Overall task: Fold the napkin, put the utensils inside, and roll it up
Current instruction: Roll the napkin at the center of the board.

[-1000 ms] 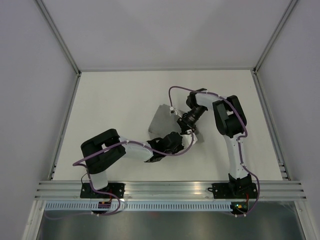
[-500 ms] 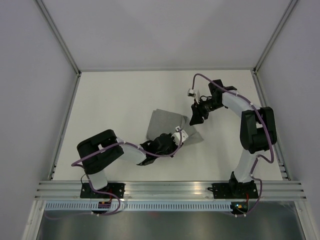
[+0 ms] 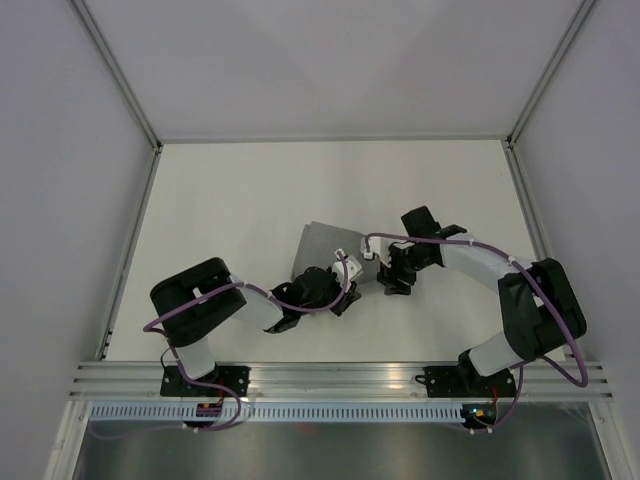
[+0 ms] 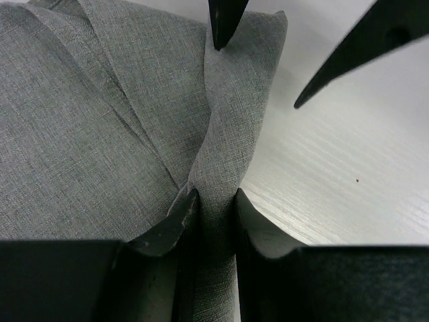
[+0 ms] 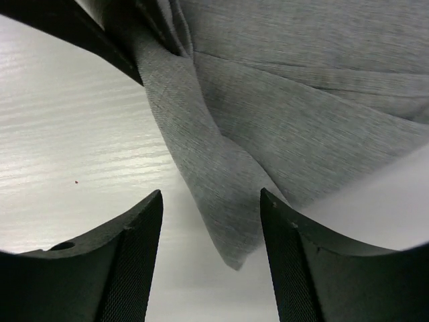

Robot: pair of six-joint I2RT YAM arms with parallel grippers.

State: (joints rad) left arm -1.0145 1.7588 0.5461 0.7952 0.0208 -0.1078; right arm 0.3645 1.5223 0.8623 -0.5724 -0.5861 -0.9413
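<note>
Left hand is narrowed onto a gathered fold of the large mid-grey, finely textured cloth napkin, with the ridge squeezed between its two dark fingers. Right hand stands wide. Its fingers sit either side of that fold's free tip without touching it, so it holds nothing.

Seen from above, the napkin lies near the middle of the white tabletop. It is a rumpled, partly folded sheet, not a flat square. Its main body sits at about 11 o'clock from the left hand and 10 o'clock from the right hand. The two hands meet close together at its 5 o'clock corner, the left hand at 9 o'clock of the right.

What the next move turns on is the gathered fold, a narrow band whose long axis runs from hand to hand. In the left wrist view it climbs from the pinching fingers at 6 o'clock to 12 o'clock and ends beside one of the right hand's fingertips. In the right wrist view it comes down from 11 o'clock and points its tip toward 6 o'clock, inside the gap between the open fingers and nearer the 3 o'clock finger.

The right hand is therefore the one nearer the free end, and closing there would probably catch it. Folding looks unfinished.
</note>
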